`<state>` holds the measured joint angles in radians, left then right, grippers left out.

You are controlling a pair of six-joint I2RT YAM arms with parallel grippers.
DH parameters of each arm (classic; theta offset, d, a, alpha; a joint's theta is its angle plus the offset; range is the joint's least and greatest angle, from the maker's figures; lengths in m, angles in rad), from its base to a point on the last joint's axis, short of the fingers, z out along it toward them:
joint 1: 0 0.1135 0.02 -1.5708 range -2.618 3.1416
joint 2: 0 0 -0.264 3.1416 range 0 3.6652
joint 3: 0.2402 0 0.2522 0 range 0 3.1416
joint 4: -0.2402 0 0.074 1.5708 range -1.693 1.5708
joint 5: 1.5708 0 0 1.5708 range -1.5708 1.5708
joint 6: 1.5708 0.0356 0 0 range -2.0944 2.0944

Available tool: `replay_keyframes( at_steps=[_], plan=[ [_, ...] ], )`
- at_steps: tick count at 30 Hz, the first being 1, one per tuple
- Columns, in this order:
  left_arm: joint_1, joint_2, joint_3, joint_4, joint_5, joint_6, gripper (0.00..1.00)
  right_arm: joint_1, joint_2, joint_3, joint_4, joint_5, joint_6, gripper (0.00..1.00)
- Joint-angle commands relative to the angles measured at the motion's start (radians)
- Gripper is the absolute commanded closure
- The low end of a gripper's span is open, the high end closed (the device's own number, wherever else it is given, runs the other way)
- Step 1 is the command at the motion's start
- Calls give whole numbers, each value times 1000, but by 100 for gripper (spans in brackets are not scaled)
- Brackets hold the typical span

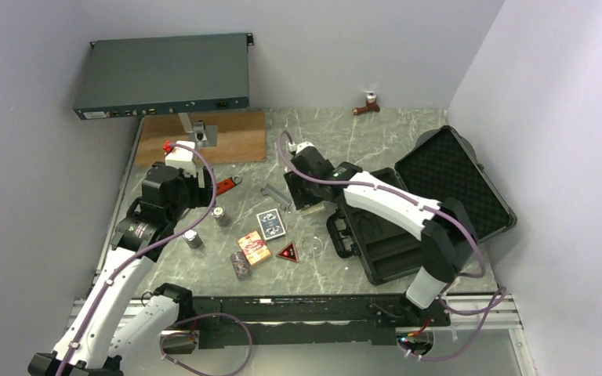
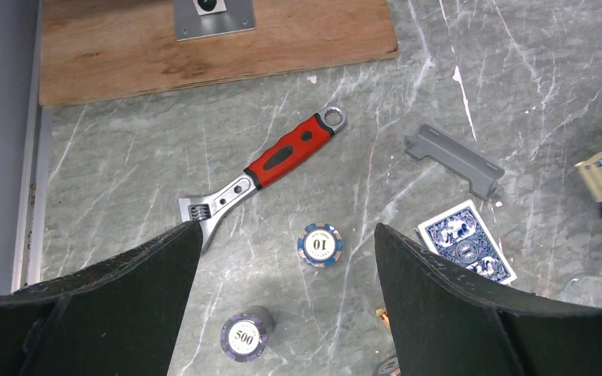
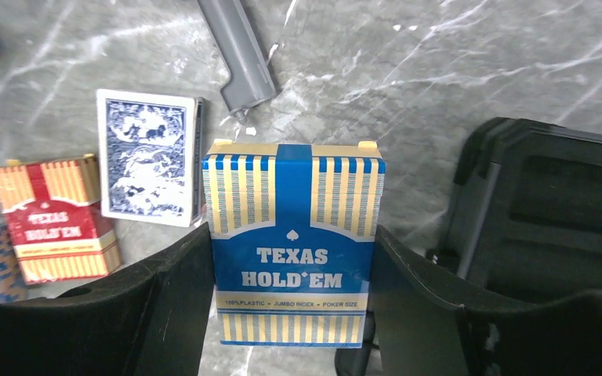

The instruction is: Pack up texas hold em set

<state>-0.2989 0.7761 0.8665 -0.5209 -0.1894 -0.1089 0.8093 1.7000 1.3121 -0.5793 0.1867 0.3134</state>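
My right gripper (image 3: 291, 235) is shut on a blue Texas Hold'em card box (image 3: 294, 188) and holds it above the table, left of the open black case (image 3: 549, 211). In the top view it (image 1: 311, 205) is beside the case (image 1: 439, 196). My left gripper (image 2: 284, 229) is open and empty above a "10" chip stack (image 2: 320, 244) and a "500" chip stack (image 2: 245, 334). On the table lie a loose blue-backed deck (image 3: 147, 157), a red Texas Hold'em box (image 3: 55, 219), another chip stack (image 1: 241, 265) and a red triangular marker (image 1: 288, 251).
A red-handled wrench (image 2: 270, 168) and a grey plastic bar (image 2: 455, 160) lie beyond the chips. A wooden board (image 1: 204, 139) with a metal bracket sits at the back left under a grey rack unit (image 1: 165, 74). A clear round piece (image 1: 311, 247) lies by the case.
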Motion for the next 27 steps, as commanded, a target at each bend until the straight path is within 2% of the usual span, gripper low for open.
replay_keyframes(
  at_steps=[1, 13, 21, 27],
  plan=[
    [-4, -9, 29, 13, -9, 0, 13, -2, -127, -4, -46, 58, -15, 100],
    [-4, -8, 31, 14, 4, -4, 13, -8, -451, -308, 5, 170, -41, 100],
    [-5, -7, 31, 13, 7, -6, 13, -12, -779, -613, 225, 263, -171, 100],
    [-5, -2, 31, 12, -2, -5, 13, -28, -878, -701, 328, 308, -276, 100]
  ],
)
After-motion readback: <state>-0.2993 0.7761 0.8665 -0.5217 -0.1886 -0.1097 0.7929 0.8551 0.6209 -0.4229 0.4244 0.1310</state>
